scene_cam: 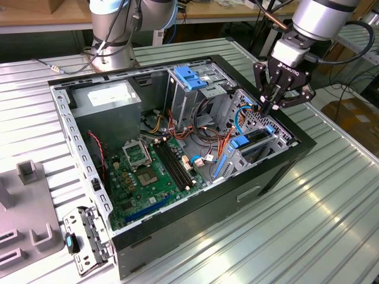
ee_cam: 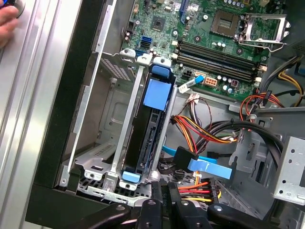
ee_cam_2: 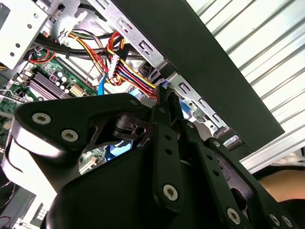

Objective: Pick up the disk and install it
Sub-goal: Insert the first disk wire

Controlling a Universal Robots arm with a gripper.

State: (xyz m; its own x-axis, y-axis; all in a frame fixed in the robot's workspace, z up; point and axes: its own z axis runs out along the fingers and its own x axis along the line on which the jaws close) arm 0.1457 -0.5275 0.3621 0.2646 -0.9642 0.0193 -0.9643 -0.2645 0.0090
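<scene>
The disk (ee_cam: 148, 138) stands on edge in a metal bay (ee_cam: 102, 138) at the corner of the open case (scene_cam: 278, 171), on the exterior view's right. In the first wrist view its long axis runs from the blue rail tab (ee_cam: 158, 93) nearest the motherboard (ee_cam: 214, 43) to the blue clip (ee_cam: 129, 176) nearest the gripper (ee_cam: 167, 191). In the exterior view the disk (scene_cam: 256, 137) shows as a dark slab with blue rails just inside the case's right wall.

The gripper (scene_cam: 270, 106) hangs directly above the disk's far end, fingertips drawn together on something thin; whether they touch the disk cannot be told.

A blue data cable (ee_cam: 202, 164) and a red-yellow-black wire bundle (ee_cam: 205, 129) lie just beside the disk. The drive cage (scene_cam: 190, 83) with the blue top stands farther left, and the power supply (scene_cam: 106, 100) sits at the case's far left corner.
</scene>
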